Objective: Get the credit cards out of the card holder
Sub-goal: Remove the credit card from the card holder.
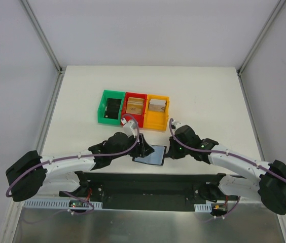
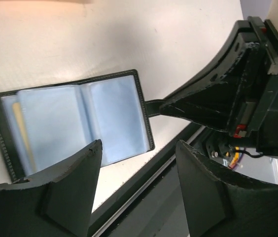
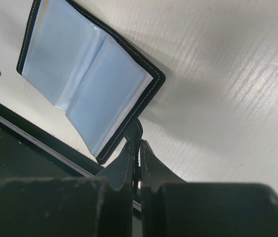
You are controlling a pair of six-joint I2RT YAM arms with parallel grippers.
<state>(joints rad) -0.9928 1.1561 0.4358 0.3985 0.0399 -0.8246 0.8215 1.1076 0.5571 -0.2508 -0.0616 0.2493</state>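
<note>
Card holder [image 2: 75,123]: black cover, pale stitching along the border, grey-blue translucent inner sleeves. A tan-gold strip behind the left sleeve is probably a credit card [image 2: 19,131]; the sleeve dulls its colour.

Bins, left to right: green bin [image 1: 104,109], red bin [image 1: 126,106], orange bin [image 1: 155,123]. Contents: black in the green bin, tan-gold in the red bin, pale silver-grey in the orange bin.

Table [image 1: 209,96]: plain off-white.

Left gripper [image 2: 138,145] and right gripper [image 3: 136,140]: matt black. Arm links [image 1: 62,164]: white, with purple cables [image 1: 72,159].
</note>
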